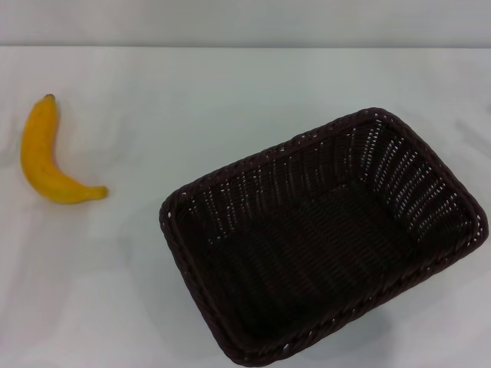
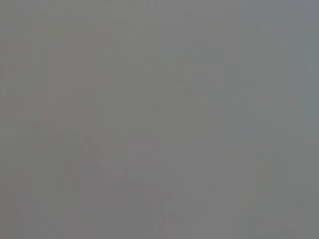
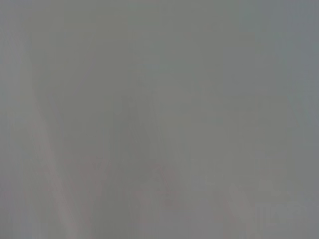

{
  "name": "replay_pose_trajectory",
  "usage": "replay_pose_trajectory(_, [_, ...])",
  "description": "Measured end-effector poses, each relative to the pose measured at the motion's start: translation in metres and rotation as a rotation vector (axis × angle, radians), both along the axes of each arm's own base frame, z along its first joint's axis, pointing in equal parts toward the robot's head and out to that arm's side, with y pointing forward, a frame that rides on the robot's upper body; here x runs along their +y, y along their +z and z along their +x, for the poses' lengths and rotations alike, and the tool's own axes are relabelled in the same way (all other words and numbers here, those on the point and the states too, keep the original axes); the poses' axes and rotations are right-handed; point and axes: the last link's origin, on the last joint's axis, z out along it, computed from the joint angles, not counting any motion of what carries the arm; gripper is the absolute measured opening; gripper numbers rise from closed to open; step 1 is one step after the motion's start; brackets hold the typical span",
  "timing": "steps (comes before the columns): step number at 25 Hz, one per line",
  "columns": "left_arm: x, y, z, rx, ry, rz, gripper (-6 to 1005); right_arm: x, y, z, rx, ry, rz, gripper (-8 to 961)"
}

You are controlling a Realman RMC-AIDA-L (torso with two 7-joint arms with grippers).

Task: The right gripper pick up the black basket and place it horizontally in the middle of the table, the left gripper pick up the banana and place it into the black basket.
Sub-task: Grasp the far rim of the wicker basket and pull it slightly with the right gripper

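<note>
Since the black basket [image 1: 322, 241] is sitting skewed toward the table's [image 1: 230, 100] right side, step one is probably still being waited on. The banana [image 1: 46, 157] is lying well apart, far left. Neither gripper is being shown anywhere, so pincer state can't be told. A right-arm rim grab's being called for next.

Honestly, there's not much to say about the robot's own looks here, since no part of its body is in shot. The head view only takes in the white bench [image 1: 230, 77] and what sits on it. Both wrist views are just a flat grey blur with no shape to make out. So casing colours, cables, screws and markings can't be told at all.
</note>
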Motion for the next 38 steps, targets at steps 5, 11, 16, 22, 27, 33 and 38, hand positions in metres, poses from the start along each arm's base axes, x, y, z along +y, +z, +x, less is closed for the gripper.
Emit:
replay_pose_trajectory(5, [0.000,0.002,-0.006,-0.006,0.033,-0.004,861,0.030,0.015,-0.042,-0.188,-0.119,-0.256,824])
replay_pose_trajectory(11, [0.007,0.006,-0.014,-0.013,0.080,-0.027,861,0.053,0.000,-0.096,-0.456,-0.270,-0.541,822])
replay_pose_trajectory(16, [0.008,0.006,-0.016,-0.018,0.095,-0.029,861,0.054,-0.020,-0.130,-0.552,-0.291,-0.691,820])
replay_pose_trajectory(22, [0.010,0.006,-0.016,-0.020,0.103,-0.036,861,0.054,-0.032,-0.147,-0.619,-0.353,-0.771,817])
replay_pose_trajectory(27, [0.012,0.006,-0.016,-0.021,0.102,-0.037,861,0.055,-0.039,-0.148,-0.636,-0.452,-0.779,815])
replay_pose_trajectory(33, [0.016,0.010,-0.014,-0.014,0.093,-0.033,862,0.048,-0.055,-0.149,-0.678,-0.470,-0.842,813])
replay_pose_trajectory(38, [0.018,0.010,-0.012,-0.015,0.087,-0.032,862,0.046,-0.070,-0.141,-0.668,-0.517,-0.898,811])
